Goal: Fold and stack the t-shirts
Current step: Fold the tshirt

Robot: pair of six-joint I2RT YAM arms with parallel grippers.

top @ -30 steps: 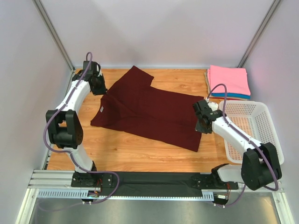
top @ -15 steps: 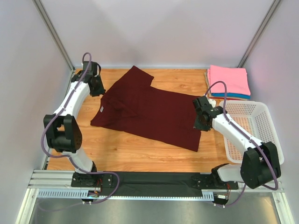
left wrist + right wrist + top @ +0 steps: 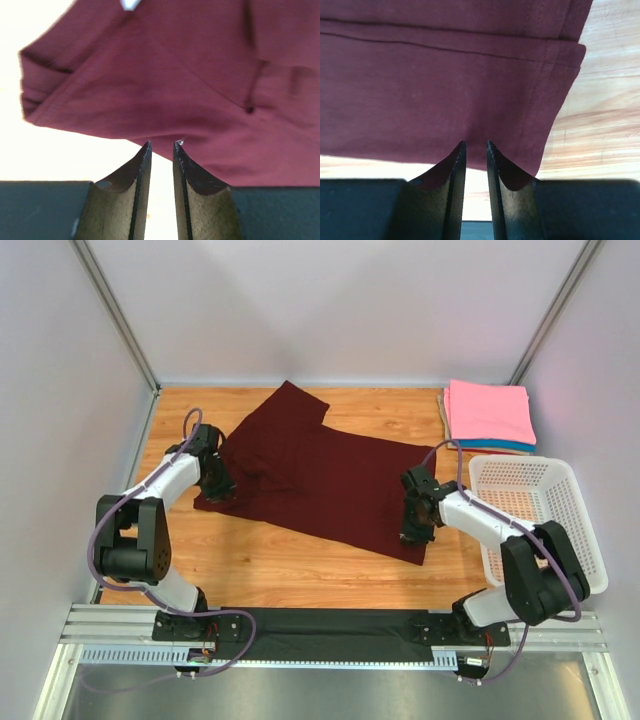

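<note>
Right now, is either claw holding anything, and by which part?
Nothing looks held: the left claw and right claw stand slightly open at edges of the dark maroon soft t-shirt.

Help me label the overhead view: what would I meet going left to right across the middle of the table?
left tool → maroon t-shirt → right tool → white basket. The folded stack overlaps the basket sideways, so it is left out.
</note>
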